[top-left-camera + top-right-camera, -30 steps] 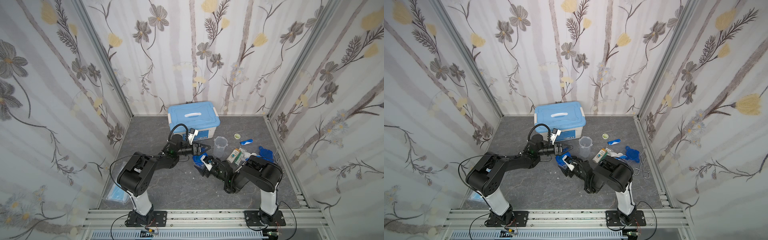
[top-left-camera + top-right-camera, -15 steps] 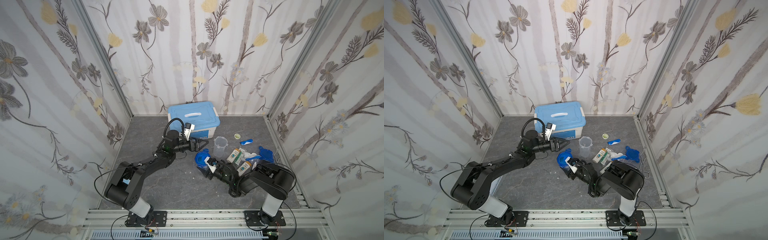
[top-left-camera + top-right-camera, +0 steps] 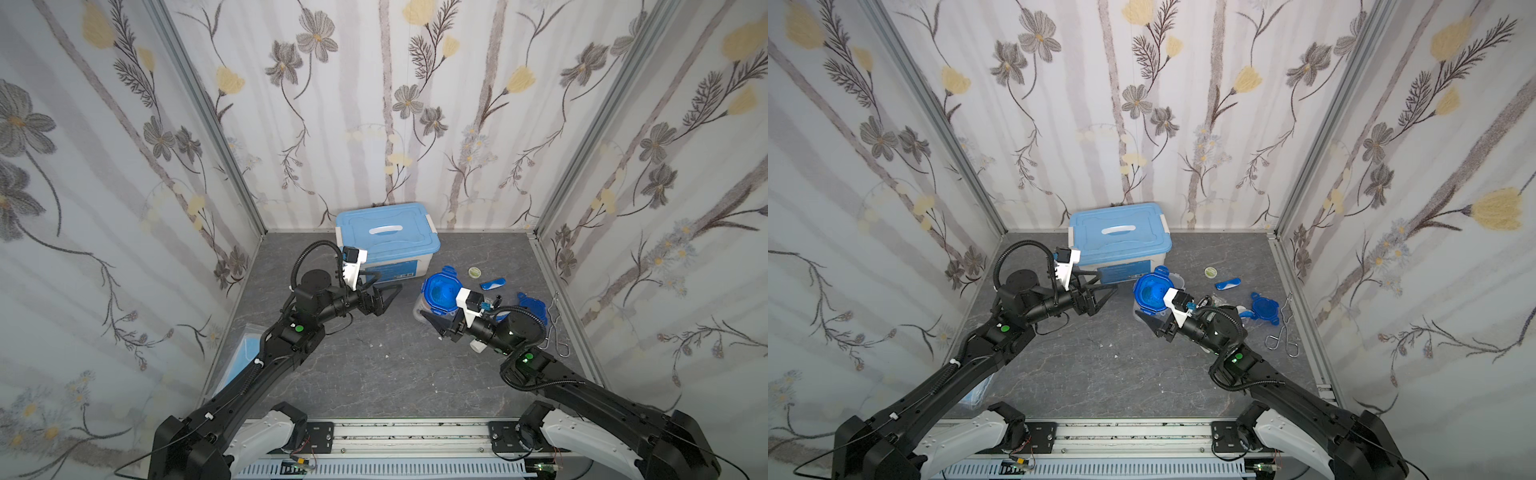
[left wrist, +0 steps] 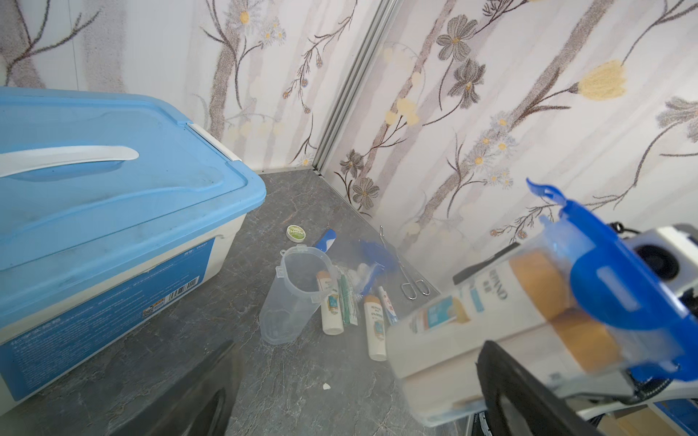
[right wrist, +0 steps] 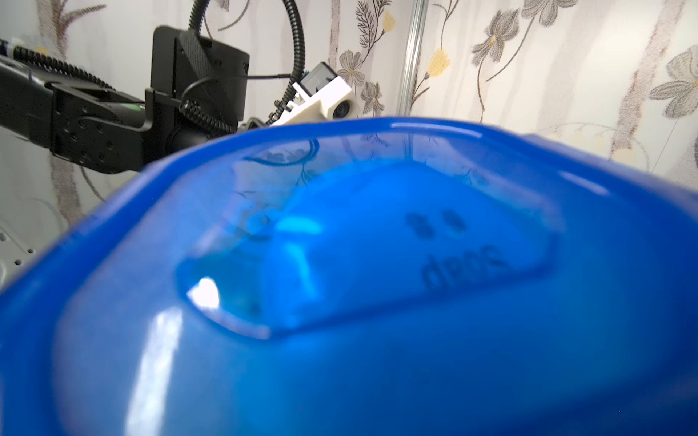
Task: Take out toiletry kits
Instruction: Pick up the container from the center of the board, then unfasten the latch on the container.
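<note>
Cup with blue lid (image 3: 438, 293) sits clamped in the right gripper (image 3: 434, 309), raised off the table (image 3: 374, 374) and tipped, with the lid facing the top cameras. One dark finger (image 3: 430, 322) shows under the cup wall. The opposite finger is hidden behind the cup and the wrist camera. From the left wrist view, bottles inside it (image 4: 502, 298) show through the wall, cream with orange caps.

Left gripper (image 3: 388, 300): jaws spread about as wide as they go, nothing between them. Its tips stop just short of the held cup, and a gap shows in both top views.

Empty cup (image 4: 291, 298), no lid, stands on the table beyond the held one. The top views hide nearly all of it; only a bit of rim (image 3: 1177, 279) peeks out. Beside it lies a loose heap of cream bottles (image 4: 332, 307), toothpaste tubes (image 4: 346, 302) and a blue toothbrush (image 4: 368, 281) that is hard to make out. Loose lid (image 3: 530, 305) lies flat near the metal tongs (image 3: 555, 328).

Right wrist view is almost all blurred blue lid; only the left arm shows above its edge. Bag of masks (image 3: 243, 357) is half covered by the left arm. Box (image 3: 386, 239) sits closed against the back wall.
</note>
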Robot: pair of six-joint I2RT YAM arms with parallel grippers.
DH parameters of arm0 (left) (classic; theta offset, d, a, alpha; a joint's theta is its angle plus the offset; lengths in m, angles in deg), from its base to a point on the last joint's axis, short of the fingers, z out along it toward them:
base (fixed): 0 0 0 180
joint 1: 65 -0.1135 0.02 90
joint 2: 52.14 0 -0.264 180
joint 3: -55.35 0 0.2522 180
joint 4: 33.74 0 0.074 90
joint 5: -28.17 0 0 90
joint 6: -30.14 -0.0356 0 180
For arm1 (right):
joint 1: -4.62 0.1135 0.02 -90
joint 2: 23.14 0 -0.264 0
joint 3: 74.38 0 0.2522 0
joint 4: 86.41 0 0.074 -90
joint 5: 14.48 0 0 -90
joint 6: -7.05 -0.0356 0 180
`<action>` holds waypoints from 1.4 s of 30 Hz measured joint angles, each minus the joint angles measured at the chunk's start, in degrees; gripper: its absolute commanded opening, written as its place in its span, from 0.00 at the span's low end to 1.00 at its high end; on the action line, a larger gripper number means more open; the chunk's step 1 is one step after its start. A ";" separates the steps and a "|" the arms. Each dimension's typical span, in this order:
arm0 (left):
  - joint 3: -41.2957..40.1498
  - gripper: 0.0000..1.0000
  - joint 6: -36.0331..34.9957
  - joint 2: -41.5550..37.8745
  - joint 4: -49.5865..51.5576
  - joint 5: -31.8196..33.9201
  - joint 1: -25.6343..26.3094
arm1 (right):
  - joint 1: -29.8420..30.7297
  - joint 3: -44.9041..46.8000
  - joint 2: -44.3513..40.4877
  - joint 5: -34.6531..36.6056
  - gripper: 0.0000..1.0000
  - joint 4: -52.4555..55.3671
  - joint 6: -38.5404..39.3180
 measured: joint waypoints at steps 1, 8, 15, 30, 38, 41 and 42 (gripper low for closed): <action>-0.76 0.97 -0.44 -0.52 -0.04 0.68 0.68 | -0.33 -0.72 -0.79 -1.33 0.61 1.92 -0.70; -4.28 0.93 -8.92 -1.97 -3.13 5.05 9.25 | -1.20 -6.03 0.59 -9.40 0.57 12.41 -10.43; -9.09 0.93 -15.98 -8.39 -6.21 11.02 10.73 | -1.53 -9.57 -0.57 -10.99 0.58 20.81 -14.19; -3.48 1.00 11.96 -3.89 -13.86 6.01 2.75 | -4.02 -7.13 -3.69 -8.63 0.54 24.35 -7.08; -3.08 1.00 31.93 1.88 -23.91 1.46 0.39 | -5.38 -7.34 -3.34 -8.70 0.53 23.10 -5.66; -3.06 1.00 38.10 4.81 -27.56 -0.52 0.26 | -5.99 -7.48 -3.45 -9.16 0.54 21.81 -5.68; -3.08 1.00 39.89 5.53 -29.05 -0.83 0.24 | -6.08 -7.48 -3.52 -9.42 0.54 21.38 -5.68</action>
